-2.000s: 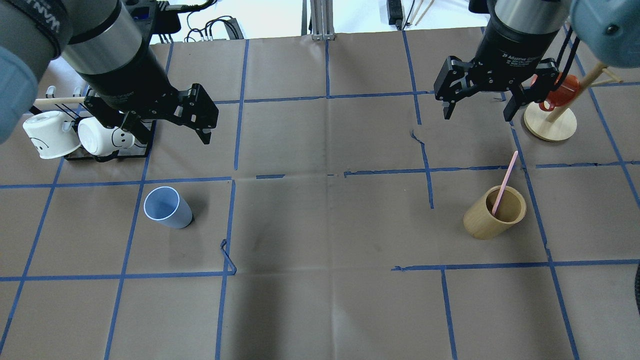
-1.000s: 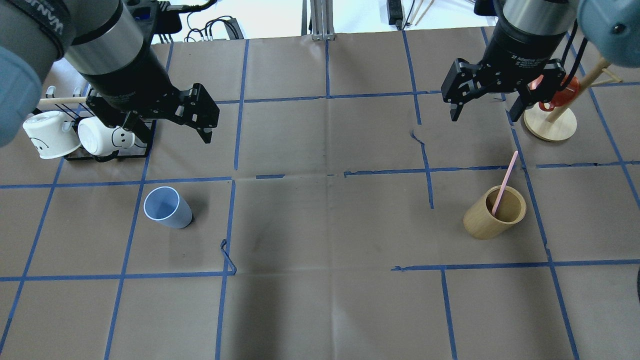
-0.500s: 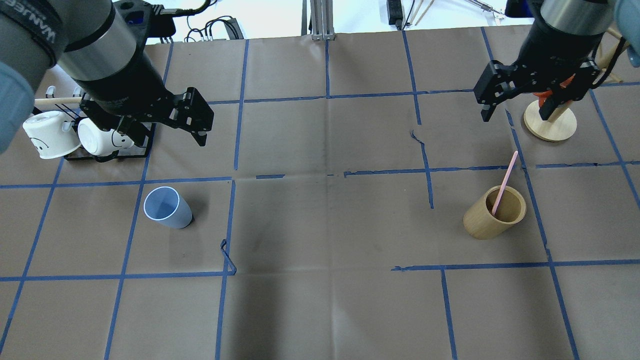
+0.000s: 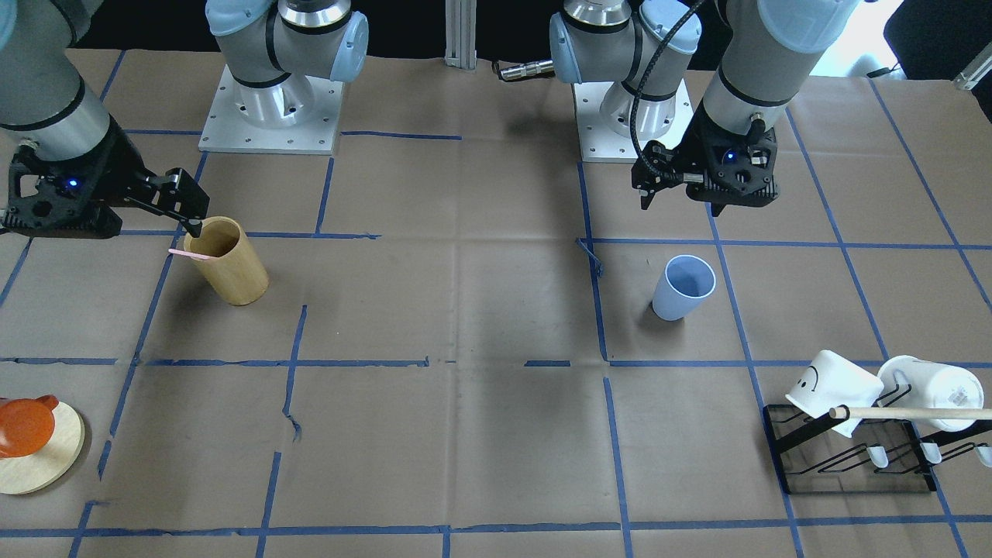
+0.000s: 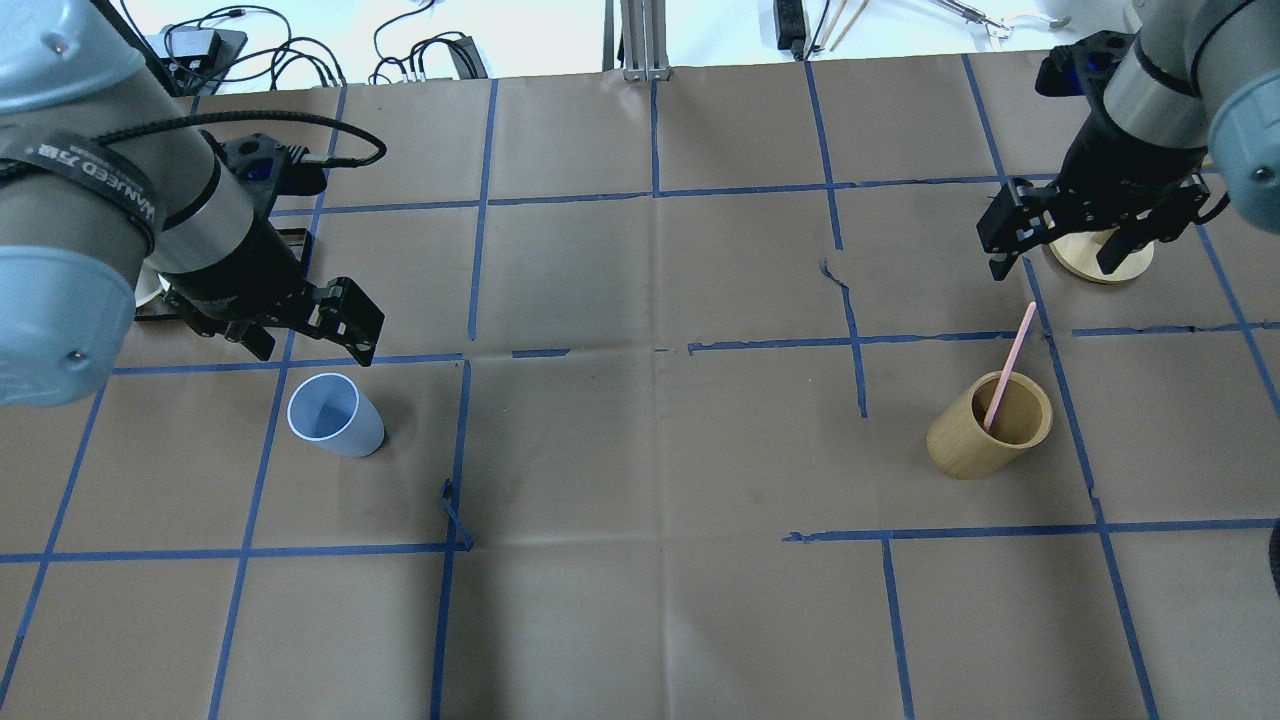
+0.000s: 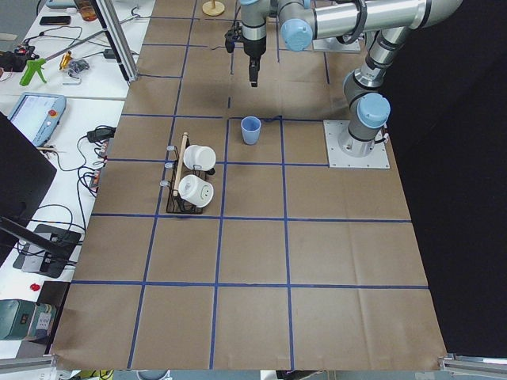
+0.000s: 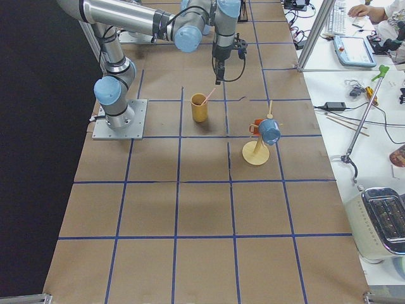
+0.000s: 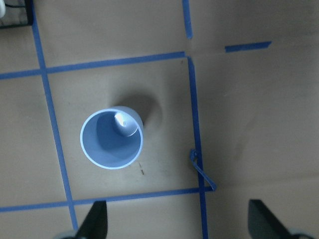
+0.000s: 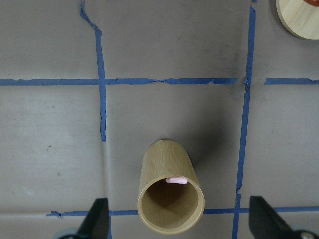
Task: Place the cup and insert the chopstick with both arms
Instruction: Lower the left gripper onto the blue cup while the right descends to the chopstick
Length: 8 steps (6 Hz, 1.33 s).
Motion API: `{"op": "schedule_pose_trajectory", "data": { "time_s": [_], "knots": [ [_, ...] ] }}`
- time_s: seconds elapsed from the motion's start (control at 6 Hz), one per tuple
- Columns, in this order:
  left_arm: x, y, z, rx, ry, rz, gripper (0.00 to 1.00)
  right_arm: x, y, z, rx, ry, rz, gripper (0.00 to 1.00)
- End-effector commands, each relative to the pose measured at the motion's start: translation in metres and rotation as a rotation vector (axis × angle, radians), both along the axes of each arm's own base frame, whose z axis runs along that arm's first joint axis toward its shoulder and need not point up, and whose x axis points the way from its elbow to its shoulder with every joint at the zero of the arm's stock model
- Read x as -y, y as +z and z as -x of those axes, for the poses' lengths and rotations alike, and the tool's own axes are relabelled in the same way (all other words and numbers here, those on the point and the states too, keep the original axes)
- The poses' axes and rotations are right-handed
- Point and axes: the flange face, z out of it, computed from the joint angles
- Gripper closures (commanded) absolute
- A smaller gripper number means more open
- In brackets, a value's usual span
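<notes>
Table (image 5: 660, 450) overhead shows whole chopstick (image 5: 1010, 365); right wrist seemingly only tip.

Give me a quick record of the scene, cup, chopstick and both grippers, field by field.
cup: light blue, upright, empty, nothing touching it
chopstick: pink, leaning inside the tan wooden cup
left gripper: open, empty, hovers near the cup, not touching
right gripper: open, empty, near the chopstick's upper end
task state: nothing grasped yet
</notes>
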Motion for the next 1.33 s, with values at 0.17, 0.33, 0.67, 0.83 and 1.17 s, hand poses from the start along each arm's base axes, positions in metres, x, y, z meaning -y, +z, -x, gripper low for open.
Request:
{"op": "schedule_pose_trajectory", "data": {
  "time_s": [0.17, 0.33, 0.67, 0.83, 1.17],
  "knots": [
    [0.002, -0.094, -0.027, 0.004, 0.002, 0.002, 0.06, -0.014, -0.056, 0.021, 0.002, 0.015, 0.023, 0.00],
    [0.009, -0.112, -0.028, -0.005, 0.004, -0.024, 0.06, -0.017, -0.061, 0.019, 0.013, 0.012, 0.017, 0.00],
    [0.013, -0.130, -0.029, -0.008, 0.006, -0.066, 0.41, -0.019, -0.062, 0.018, 0.015, 0.015, 0.004, 0.31],
    [0.014, -0.136, -0.030, -0.009, 0.008, -0.081, 0.63, -0.019, -0.062, 0.018, 0.015, 0.016, 0.004, 0.61],
    [0.020, -0.135, -0.031, -0.007, 0.008, -0.071, 0.98, -0.018, -0.058, 0.018, 0.014, 0.016, 0.012, 0.92]
  ]
}}
